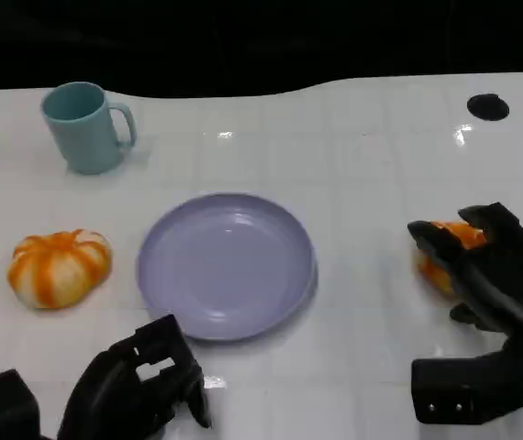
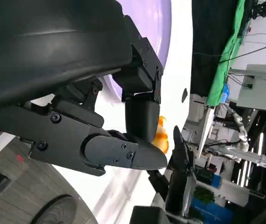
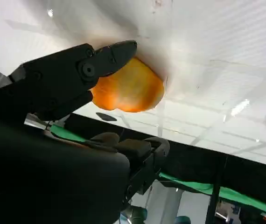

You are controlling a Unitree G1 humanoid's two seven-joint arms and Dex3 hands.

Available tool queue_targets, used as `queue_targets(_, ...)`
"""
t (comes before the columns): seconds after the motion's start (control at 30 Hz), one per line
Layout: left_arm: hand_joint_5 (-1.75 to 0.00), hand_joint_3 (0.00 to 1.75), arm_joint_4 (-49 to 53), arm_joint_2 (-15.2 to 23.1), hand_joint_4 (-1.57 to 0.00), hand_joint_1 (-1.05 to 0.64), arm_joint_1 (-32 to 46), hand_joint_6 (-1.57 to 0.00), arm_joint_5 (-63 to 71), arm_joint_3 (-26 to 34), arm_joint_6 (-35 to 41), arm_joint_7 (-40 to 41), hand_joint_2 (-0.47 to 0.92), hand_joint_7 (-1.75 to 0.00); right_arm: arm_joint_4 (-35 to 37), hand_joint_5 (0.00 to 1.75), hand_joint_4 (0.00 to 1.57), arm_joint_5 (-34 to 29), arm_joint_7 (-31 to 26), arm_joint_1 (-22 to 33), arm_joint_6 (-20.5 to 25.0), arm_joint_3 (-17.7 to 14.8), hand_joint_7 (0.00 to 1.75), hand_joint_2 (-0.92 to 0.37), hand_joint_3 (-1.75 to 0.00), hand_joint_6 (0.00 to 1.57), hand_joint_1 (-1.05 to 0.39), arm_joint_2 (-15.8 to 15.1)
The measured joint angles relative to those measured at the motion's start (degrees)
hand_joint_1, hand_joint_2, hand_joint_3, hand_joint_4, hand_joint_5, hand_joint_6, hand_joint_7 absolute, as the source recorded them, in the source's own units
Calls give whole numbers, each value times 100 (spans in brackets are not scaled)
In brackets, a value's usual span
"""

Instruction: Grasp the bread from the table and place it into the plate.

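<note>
step: grasping bread near table's right edge | right hand open at the bread, not yet gripping | close fully before lifting toward plate

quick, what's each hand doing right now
Left hand: fingers curled in, holding nothing.
Right hand: open at the bread on the table; not yet closed on it.

A robotics lab or test room, not a home. Beyond the far edge of the glossy white tabletop, the left wrist view shows green cloth hung as a backdrop, loose cables, metal stands and equipment racks. The right wrist view shows the same green cloth past the tabletop's edge.
</note>
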Motion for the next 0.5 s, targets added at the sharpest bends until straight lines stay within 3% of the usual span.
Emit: queue_targets(0.5,-175,22,-106,-7,-80,-63,43,-72,0,-7,2,1,92,-152,1623,30,22,154,-408,-877,63,439,1,-75,0,37,-49,221)
